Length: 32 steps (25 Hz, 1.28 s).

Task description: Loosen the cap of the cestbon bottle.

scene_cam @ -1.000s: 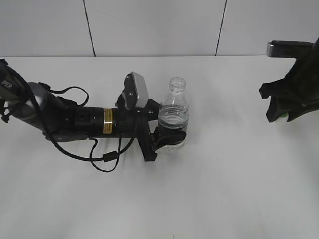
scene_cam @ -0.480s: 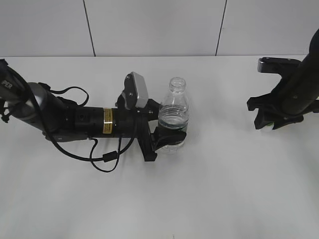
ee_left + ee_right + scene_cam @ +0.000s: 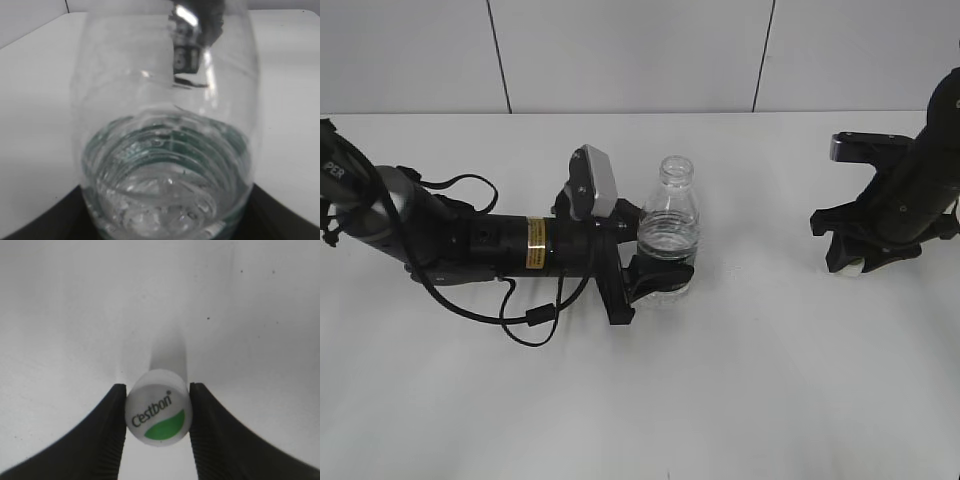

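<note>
The cestbon bottle [image 3: 668, 235] stands upright at the table's middle with its neck open and no cap on it. My left gripper [image 3: 655, 280] is shut on its lower body; the clear ribbed bottle [image 3: 165, 150] fills the left wrist view, with water in it. My right gripper [image 3: 855, 262] is at the far right, low over the table, shut on the cap [image 3: 158, 407], which is white with a green half-circle and "Cestbon" print. The cap's white edge shows at the fingertips in the exterior view [image 3: 849, 268].
The white table [image 3: 740, 380] spreads around both arms. A black cable [image 3: 525, 320] loops on the table in front of the left arm. A white panelled wall [image 3: 620, 50] stands behind.
My right gripper has moved left and down toward the table with the cap in it. The left gripper and the bottle have not moved.
</note>
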Motion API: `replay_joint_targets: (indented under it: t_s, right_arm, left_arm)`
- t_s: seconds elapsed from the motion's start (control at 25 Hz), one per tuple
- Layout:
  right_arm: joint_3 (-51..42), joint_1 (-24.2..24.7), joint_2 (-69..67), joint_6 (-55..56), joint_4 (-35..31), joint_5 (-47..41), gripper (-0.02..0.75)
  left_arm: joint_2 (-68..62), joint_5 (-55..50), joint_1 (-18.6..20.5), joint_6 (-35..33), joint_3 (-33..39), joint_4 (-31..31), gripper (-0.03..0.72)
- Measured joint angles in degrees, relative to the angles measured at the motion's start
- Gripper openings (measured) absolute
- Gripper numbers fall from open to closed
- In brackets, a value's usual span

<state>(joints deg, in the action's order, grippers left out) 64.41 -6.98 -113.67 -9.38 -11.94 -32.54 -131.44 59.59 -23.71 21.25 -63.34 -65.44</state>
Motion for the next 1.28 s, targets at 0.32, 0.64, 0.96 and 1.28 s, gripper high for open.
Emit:
replay_joint_targets:
  t_s: [0.32, 0.64, 0.96, 1.28]
  right_arm:
    - [0.0, 0.0, -0.8, -1.6, 0.0, 0.3, 0.349]
    - [0.1, 0.0, -0.9, -2.3, 0.0, -0.1, 0.57]
    - [2.3, 0.0, -0.9, -4.1, -2.1, -3.0, 0.58]
    - [2.5, 0.0, -0.8, -5.9, -3.2, -5.1, 0.58]
  left_arm:
    - [0.0, 0.1, 0.0, 0.0, 0.0, -0.1, 0.412]
    - [0.0, 0.1, 0.0, -0.1, 0.0, -0.2, 0.412]
    - [0.0, 0.1, 0.0, 0.2, 0.0, -0.2, 0.456]
    - [0.0, 0.2, 0.2, 0.7, 0.2, -0.9, 0.561]
